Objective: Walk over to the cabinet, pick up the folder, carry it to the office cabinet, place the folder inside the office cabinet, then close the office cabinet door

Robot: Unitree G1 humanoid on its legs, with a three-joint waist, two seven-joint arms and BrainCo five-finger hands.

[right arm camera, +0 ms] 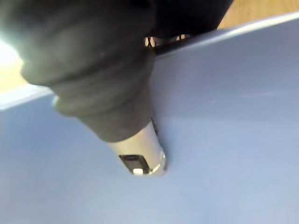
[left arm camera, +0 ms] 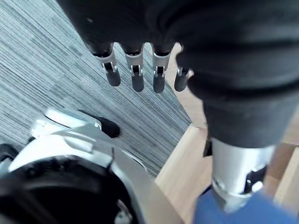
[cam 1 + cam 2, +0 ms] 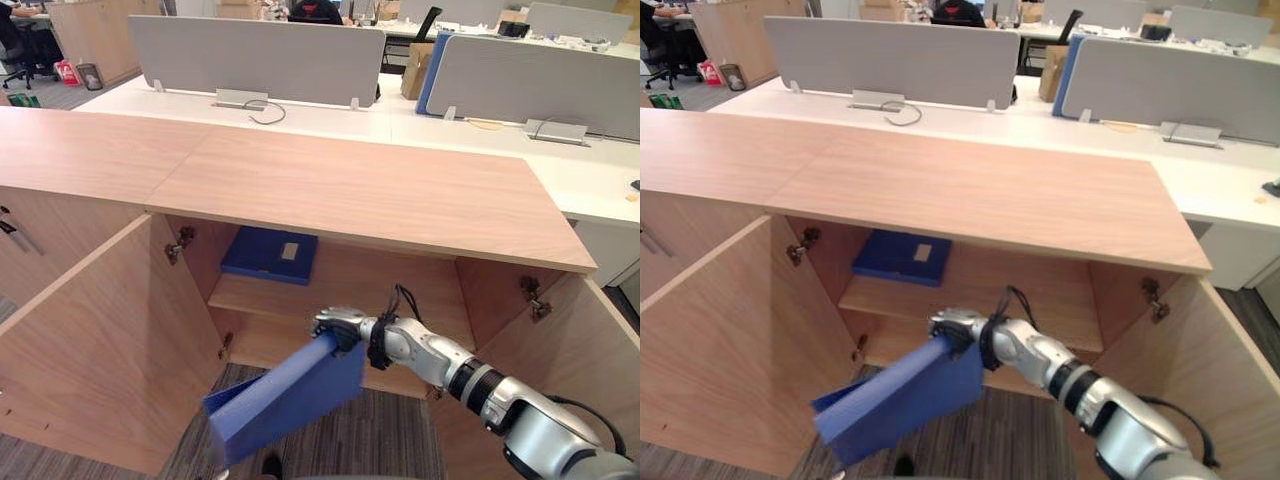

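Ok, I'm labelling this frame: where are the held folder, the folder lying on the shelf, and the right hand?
held folder (image 3: 285, 395), left eye view, middle of its blue face.
shelf folder (image 3: 260, 253), left eye view, blue cover beside its pale label.
right hand (image 3: 336, 325), left eye view, back of the hand.

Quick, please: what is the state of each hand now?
Left hand: open, holding nothing.
Right hand: shut on the blue folder.

The folder (image 3: 285, 395) at the silver, dark-covered right robot hand (image 3: 338, 325) is plain mid-blue; the second folder (image 3: 262, 256) beyond it is navy with a pale label (image 3: 289, 251). The cabinet (image 3: 360, 190) around them is light wood grain, the carpet (image 2: 56, 70) below grey, finely striped.
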